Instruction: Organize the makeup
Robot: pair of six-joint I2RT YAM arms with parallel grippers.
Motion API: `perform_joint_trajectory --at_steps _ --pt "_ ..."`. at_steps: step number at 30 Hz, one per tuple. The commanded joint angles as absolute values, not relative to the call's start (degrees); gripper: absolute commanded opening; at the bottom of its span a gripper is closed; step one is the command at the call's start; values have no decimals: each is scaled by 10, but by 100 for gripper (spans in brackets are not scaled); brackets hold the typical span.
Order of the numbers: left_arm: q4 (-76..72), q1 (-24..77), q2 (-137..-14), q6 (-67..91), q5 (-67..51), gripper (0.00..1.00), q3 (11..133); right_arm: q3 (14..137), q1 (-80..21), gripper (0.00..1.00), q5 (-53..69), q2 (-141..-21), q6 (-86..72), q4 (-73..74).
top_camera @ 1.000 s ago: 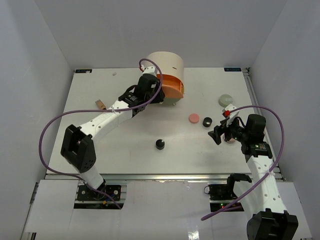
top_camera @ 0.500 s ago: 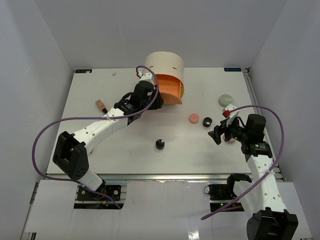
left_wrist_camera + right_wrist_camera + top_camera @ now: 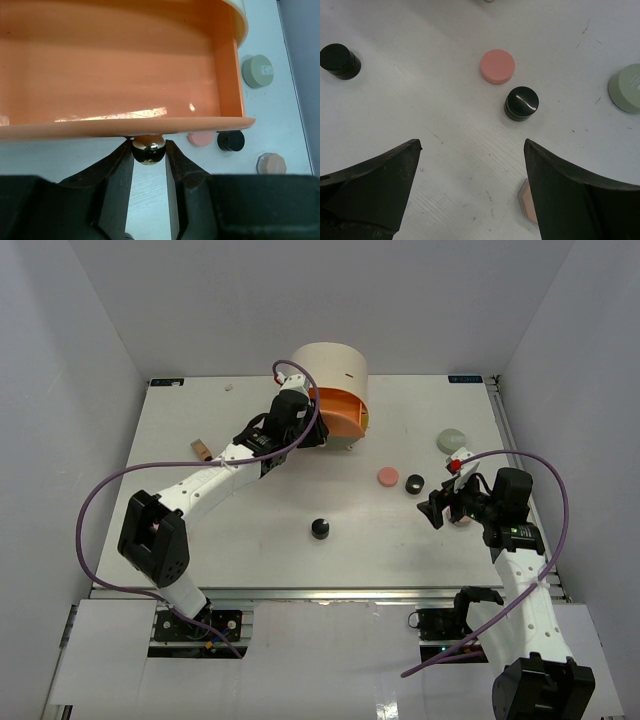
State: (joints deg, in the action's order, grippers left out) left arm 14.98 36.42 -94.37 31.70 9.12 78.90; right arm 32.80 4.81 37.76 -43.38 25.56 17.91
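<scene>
gold knob [image 3: 148, 149] clamped by left gripper [image 3: 149, 151]; right gripper [image 3: 472, 146] apart, peach compact [image 3: 526, 202] half-hidden.

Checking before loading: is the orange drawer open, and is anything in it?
Open and empty: the drawer juts out, visible floor bare, left hand on its knob.

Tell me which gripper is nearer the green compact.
Right. The right gripper hangs open just nearside of the green compact; the left gripper grips the drawer knob, well to its left.
</scene>
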Motion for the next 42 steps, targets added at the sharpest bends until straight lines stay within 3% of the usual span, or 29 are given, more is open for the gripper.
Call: perform_joint_trajectory --at_steps 1,4,10,12,21,28,37,40,42 --pt "130 360 -930 307 87 46 818 333 52 90 391 -438 256 162" --pt "130 359 -926 307 78 56 811 332 52 90 393 -441 260 160" --pt "116 359 -892 297 32 90 766 349 49 90 374 -494 246 137" --pt "109 359 -862 289 20 95 748 374 41 91 331 -551 231 141" --pt "105 358 -704 221 -28 98 632 457 -45 90 173 -735 180 123" --pt "121 354 -550 163 51 98 500 538 -69 100 106 -880 165 118" --pt "140 353 -461 155 83 98 414 610 -75 79 87 -986 164 138" --pt "137 353 -455 156 79 98 405 613 -75 59 96 -997 166 142" --pt "136 353 -453 157 73 98 404 609 -75 36 103 -994 166 144"
